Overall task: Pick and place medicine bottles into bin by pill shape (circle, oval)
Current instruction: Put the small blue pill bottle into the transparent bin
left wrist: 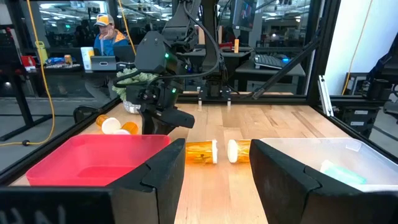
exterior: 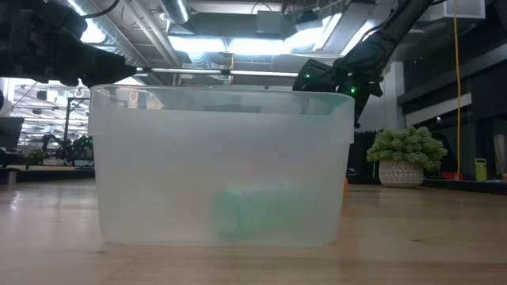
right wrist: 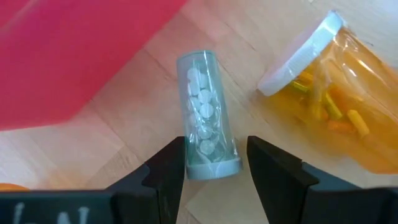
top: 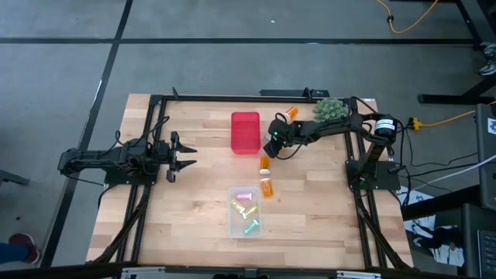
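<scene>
1. A small clear bottle (right wrist: pixel 206 116) of round white pills lay on the wooden tabletop (right wrist: pixel 261 130) at the lower centre of the right wrist frame, its capped end sitting in the gap between the right gripper's (right wrist: pixel 216 163) two dark fingers (right wrist: pixel 166 168).
2. Those fingers were spread slightly wider than the bottle, one on each side; whether they touched it could not be told, and they held nothing.
3. Just beside it, at the upper right of that frame, lay an orange bottle (right wrist: pixel 339 93) with a white cap, and the red bin (right wrist: pixel 74 56) filled the upper left.
4. From above, the right gripper (top: pixel 273 144) hung just right of the red bin (top: pixel 245 132) near the frame's centre; the small clear bottle did not show there.
5. The overhead view showed two orange bottles (top: pixel 266 175) lying below the gripper and a clear bin (top: pixel 245 211) holding pastel bottles (top: pixel 245 203) at lower centre.
6. The left gripper (top: pixel 184 156) waited at centre left with its fingers apart and empty.
7. The low view was mostly filled by the clear bin (exterior: pixel 222 170), with a green blur inside.
</scene>
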